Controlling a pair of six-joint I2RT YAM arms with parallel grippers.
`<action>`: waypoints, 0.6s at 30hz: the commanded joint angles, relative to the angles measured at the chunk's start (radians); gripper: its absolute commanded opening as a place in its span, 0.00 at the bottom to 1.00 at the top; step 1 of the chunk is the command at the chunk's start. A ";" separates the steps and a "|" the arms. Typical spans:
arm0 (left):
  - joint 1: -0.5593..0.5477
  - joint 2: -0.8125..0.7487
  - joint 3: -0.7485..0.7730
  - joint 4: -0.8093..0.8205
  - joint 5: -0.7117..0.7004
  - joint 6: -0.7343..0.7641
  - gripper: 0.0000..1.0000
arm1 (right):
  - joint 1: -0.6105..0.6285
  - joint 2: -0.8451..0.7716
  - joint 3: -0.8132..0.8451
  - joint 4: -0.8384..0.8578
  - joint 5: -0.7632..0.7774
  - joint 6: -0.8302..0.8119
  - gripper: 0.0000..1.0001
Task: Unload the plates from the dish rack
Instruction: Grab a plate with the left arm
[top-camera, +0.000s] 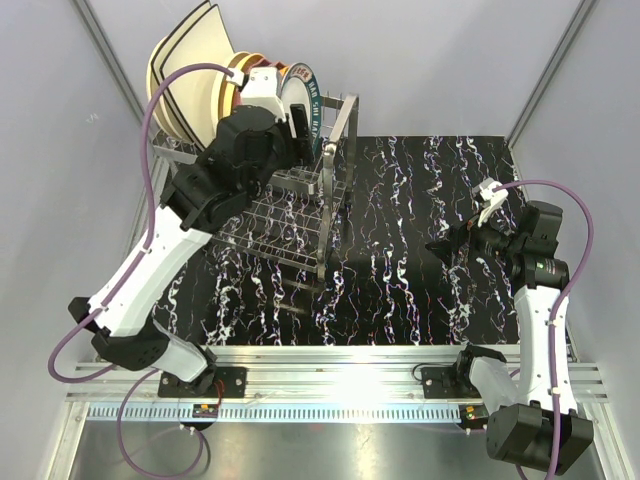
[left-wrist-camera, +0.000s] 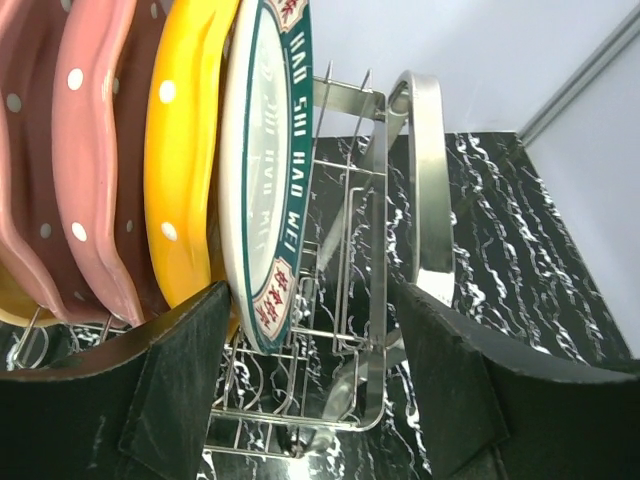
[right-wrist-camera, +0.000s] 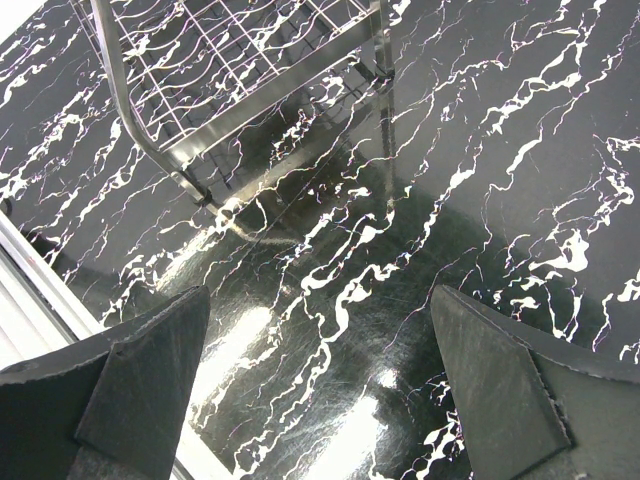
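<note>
The left gripper (left-wrist-camera: 312, 330) stands unclenched astride the green-rimmed white plate (left-wrist-camera: 262, 180), the end one in the dish rack (left-wrist-camera: 425, 180). It should centre on the rim before closing. The right gripper (right-wrist-camera: 320, 300) hangs released and empty.

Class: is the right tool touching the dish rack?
Apart. The top view shows bare marbled tabletop between the right tool and the dish rack.

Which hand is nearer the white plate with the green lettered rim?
Left. The left hand is at the rim of that plate; the right hand hangs far off.
</note>
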 joint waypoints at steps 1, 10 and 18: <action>-0.003 0.011 -0.030 0.078 -0.087 0.046 0.70 | 0.003 -0.015 0.006 0.004 -0.012 -0.019 1.00; -0.005 0.026 -0.085 0.146 -0.201 0.114 0.61 | 0.001 -0.018 0.005 -0.001 -0.012 -0.022 1.00; -0.006 0.029 -0.166 0.279 -0.299 0.242 0.49 | 0.003 -0.019 0.006 -0.004 -0.012 -0.022 1.00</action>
